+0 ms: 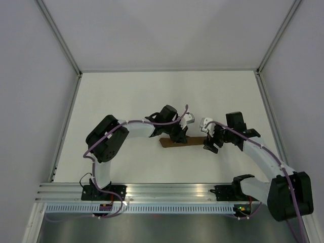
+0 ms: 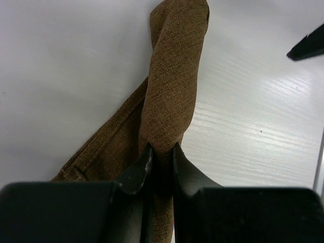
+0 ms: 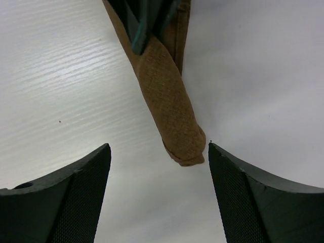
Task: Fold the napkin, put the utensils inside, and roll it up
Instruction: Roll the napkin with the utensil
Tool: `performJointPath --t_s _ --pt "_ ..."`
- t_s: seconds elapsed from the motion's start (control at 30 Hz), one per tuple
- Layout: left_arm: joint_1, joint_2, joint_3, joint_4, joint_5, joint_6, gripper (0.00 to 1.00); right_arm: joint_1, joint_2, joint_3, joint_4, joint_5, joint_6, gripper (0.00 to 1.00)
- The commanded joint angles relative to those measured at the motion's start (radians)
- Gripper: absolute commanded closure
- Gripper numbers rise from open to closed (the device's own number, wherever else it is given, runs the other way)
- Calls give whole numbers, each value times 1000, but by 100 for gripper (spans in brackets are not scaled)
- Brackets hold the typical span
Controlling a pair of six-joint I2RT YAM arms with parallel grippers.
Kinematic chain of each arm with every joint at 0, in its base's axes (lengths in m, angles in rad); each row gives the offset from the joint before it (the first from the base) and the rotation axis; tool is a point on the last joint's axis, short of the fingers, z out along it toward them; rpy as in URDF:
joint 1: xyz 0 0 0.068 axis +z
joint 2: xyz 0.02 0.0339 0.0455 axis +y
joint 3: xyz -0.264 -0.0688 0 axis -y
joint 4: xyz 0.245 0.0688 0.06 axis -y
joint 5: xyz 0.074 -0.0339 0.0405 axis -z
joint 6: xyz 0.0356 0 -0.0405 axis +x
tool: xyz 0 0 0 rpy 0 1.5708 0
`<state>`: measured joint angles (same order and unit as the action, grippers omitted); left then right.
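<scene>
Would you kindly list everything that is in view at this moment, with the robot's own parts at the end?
napkin: one, dark brown, rolled into a narrow roll lying on the middle of the table
table: one, white, filling the floor of the enclosure
walls: pale grey-white panels, on the left, the right and the far side of the table
rail: one, silver metal, along the table's near edge under the arm bases
utensils: none in view
cables: purple, running along both arms
left arm: one, white and black, reaching in from the left
right arm: one, white and black, reaching in from the right
left gripper: one, black, shut on the napkin
right gripper: one, black, open, its fingers either side of the roll's end
</scene>
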<state>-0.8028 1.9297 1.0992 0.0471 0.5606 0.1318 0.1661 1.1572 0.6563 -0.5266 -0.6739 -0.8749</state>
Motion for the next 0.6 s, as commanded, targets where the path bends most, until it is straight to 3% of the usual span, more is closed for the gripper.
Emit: performJointPath --t_s 0.0,0.2,0.57 --pt "13 98 11 -230 114 -52 92 99 -112 -90 235 107 13 17" --pt "57 156 90 -322 185 -64 91 274 -126 -152 327 250 13 15" --pt "67 259 229 -438 248 -77 85 437 15 -196 468 395 8 16"
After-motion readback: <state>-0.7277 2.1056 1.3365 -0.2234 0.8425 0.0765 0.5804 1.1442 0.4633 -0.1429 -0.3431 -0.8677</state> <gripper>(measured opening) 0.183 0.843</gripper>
